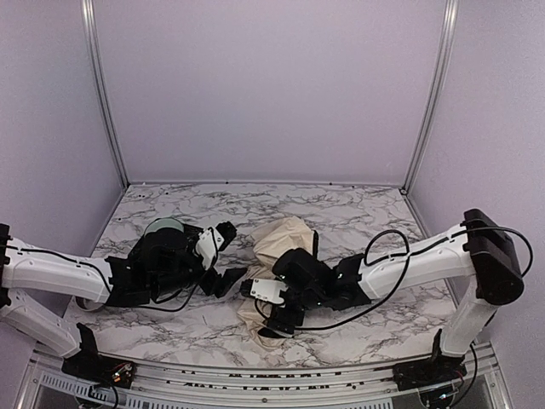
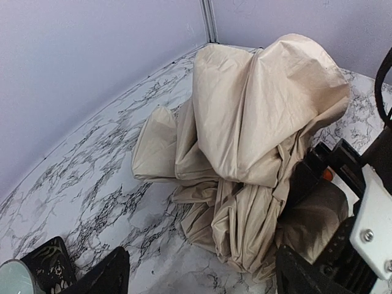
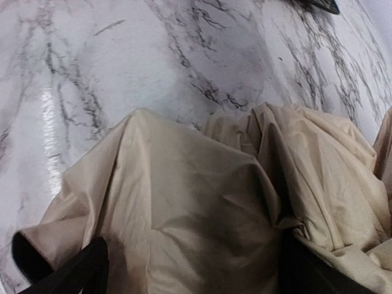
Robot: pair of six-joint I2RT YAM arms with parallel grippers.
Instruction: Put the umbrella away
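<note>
Lilac walls close in a white, grey-veined marble surface. The umbrella lies near the middle of that surface, slightly toward the near edge. It is a crumpled heap of cream-beige fabric, with loose folds standing up and spilling toward the near edge; its shaft and handle cannot be made out. The right end effector sits on the near part of the heap. In the right wrist view its fingers are spread wide, with a mound of the fabric bulging between them. The left end effector is held up just left of the heap, apart from it and pointing at the cloth. Its fingers are also spread wide, with only bare marble between them.
</note>
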